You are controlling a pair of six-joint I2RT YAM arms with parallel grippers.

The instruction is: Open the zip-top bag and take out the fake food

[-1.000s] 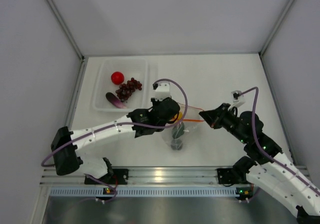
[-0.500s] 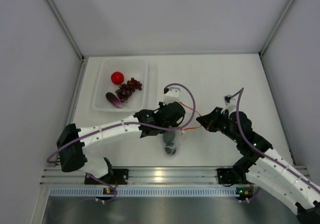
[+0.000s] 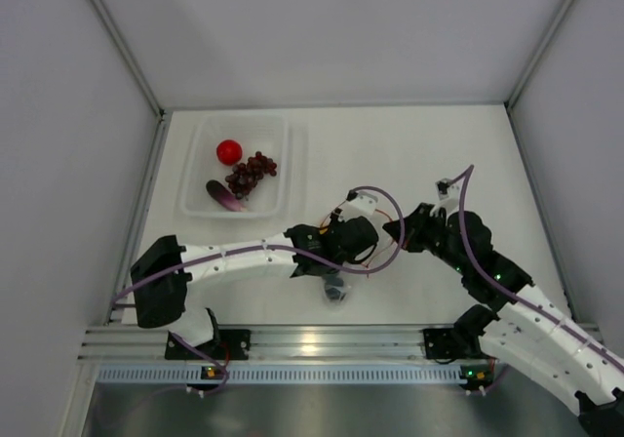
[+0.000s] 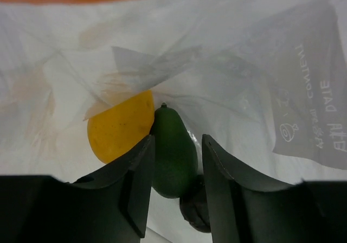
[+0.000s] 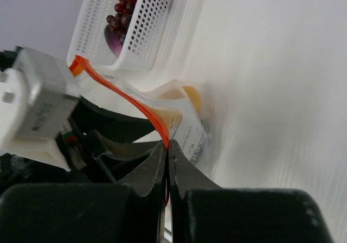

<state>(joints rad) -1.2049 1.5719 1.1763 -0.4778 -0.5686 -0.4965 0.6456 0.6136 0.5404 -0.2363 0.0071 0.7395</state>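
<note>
The right claw (image 5: 167, 148) is clamped on the red zipper edge of the zip-top bag (image 5: 187, 125), which lies on the counter (image 3: 419, 154). The left claw (image 4: 178, 142) stands parted inside the bag, above the dark green oval (image 4: 172, 170) beside the lemon (image 4: 116, 132).

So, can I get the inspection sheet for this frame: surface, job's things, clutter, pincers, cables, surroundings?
Surface: white tabletop.
Job's things: zip-top bag between the arms; lemon and green oval piece inside it; tomato, grape bunch, eggplant in the white basket.
Clutter: nothing seen.
Pincers: left pincer open inside the bag, jaws still short of the green piece; right pincer shut on the bag's red-orange zipper strip.
Cables: purple cable looping over each wrist.
Surroundings: grey enclosure walls; aluminium rail at the near edge.
</note>
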